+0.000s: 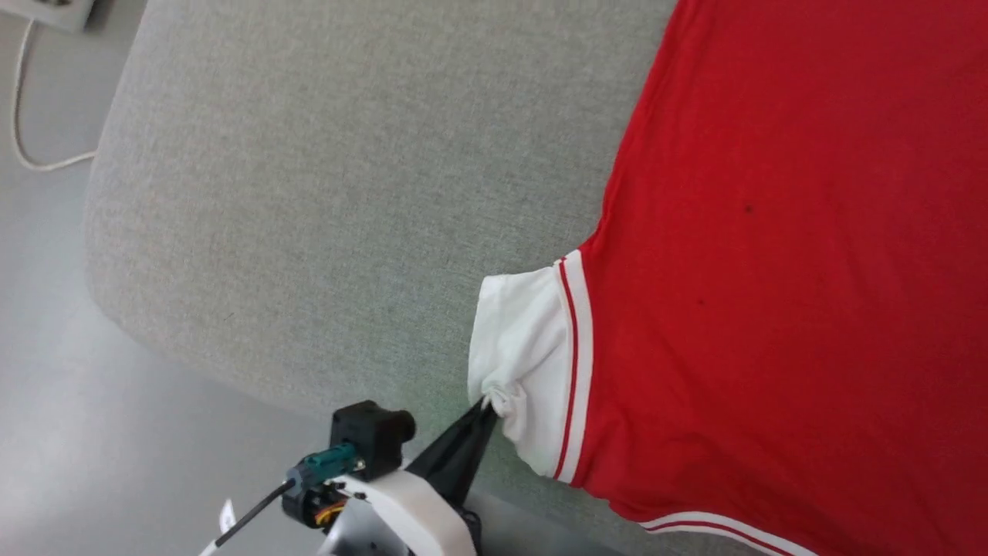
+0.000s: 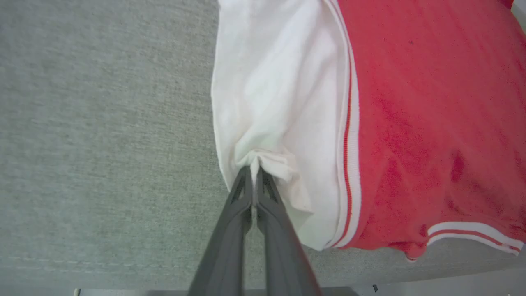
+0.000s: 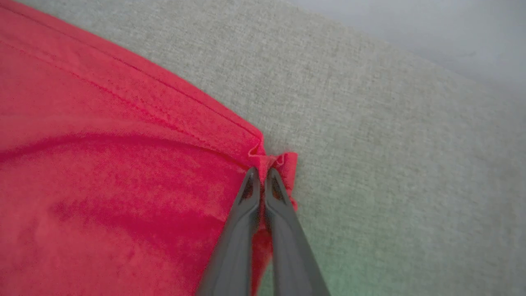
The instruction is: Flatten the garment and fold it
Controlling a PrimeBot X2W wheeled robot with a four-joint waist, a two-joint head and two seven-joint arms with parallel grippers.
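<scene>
- The garment (image 1: 772,232) is spread over the right part of a grey cloth-covered bench (image 1: 309,193). Its red body is largely flat, and one white sleeve (image 1: 525,332) reaches toward the bench's near edge.
- The left claw (image 2: 254,169) is clamped together on the sleeve's outer edge, where the white cloth is gathered into a small pucker at the tips.
- The right claw (image 3: 263,170) is closed on a corner of the red hem, with a small fold of cloth bunched at its tips.
- The garment is judged light, soft and limp. It will drape, stretch a little and wrinkle where it is pinched, and nothing in it is fragile.
- Thin knit may slip from narrow tips if pulled hard, so gentle, even tension between the two held points is advised.
- Hold is best taken at seamed edges and corners, where doubled cloth gives more to grip.
- Flattening is judged not yet finished, since the sleeve is puckered.
</scene>
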